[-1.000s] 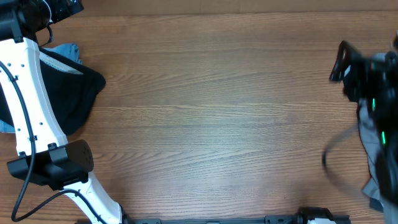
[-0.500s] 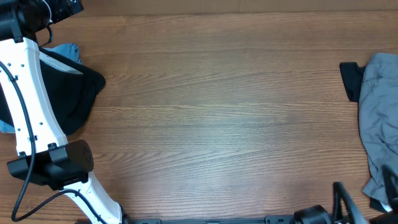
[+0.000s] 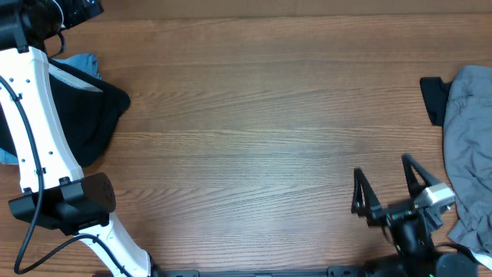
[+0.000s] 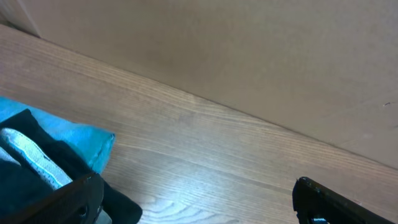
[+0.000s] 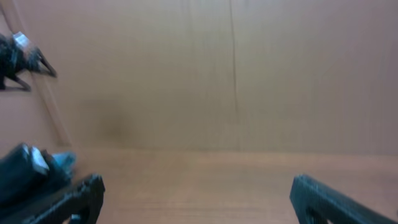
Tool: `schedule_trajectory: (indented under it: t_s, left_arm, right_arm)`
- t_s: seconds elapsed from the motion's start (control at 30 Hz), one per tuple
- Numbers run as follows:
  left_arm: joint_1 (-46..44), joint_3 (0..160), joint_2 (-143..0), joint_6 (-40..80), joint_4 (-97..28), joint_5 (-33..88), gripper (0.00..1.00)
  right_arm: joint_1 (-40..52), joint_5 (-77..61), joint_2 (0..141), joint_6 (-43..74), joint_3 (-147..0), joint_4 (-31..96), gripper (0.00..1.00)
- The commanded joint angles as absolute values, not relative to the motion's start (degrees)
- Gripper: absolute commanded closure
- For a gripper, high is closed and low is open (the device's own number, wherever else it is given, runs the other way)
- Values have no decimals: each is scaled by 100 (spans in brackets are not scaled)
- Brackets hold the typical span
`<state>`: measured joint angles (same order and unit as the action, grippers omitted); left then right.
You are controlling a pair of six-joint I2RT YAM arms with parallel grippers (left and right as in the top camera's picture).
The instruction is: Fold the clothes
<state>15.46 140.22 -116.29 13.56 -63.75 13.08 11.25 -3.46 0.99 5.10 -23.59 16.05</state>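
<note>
Black garment (image 3: 100, 123): lay crumpled at the left edge of the table (image 3: 269, 154), pale lining (image 4: 28, 152) showing.
Light-blue denim (image 3: 83, 61): peeked from under its far side.
Grey garment (image 3: 470, 146): lay rumpled at the right edge, with a black piece (image 3: 433, 98) touching it.

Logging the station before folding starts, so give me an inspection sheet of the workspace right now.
Surface: wooden table, middle bare.
Job's things: black garment lying on light-blue garment at the left edge; grey garment with a black piece at the right edge.
Clutter: nothing seen.
Grippers: left gripper open, empty, near the left pile; right gripper open, empty, over bare wood.
Cables: black cable along the left arm.
Surroundings: plain tan wall behind the table.
</note>
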Motion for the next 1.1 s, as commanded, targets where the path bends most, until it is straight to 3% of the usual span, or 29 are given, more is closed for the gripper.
schedule_trajectory:
  t_s: [0.0,0.13,0.3,0.8,1.07]
  left_arm:
    - [1562,14027,-11657,1376,-6366,1341,0]
    - [1562,14027,-11657,1376,-6366,1341,0]
    - [1562,14027,-11657,1376,-6366,1341,0]
    - [1562,14027,-11657,1376,-6366,1341,0]
    - [1562,14027,-11657,1376,-6366,1341,0]
  right_arm:
    - [954,-412,47,495,-1199,314,0]
    - [897,-397,47,495,-445,-733,0]
    - [854,-395,43,493,-95,-875,0]
    - [849,-200,21,449,-45,469,0]
    - [849,-202,23,449,-45,464,0]
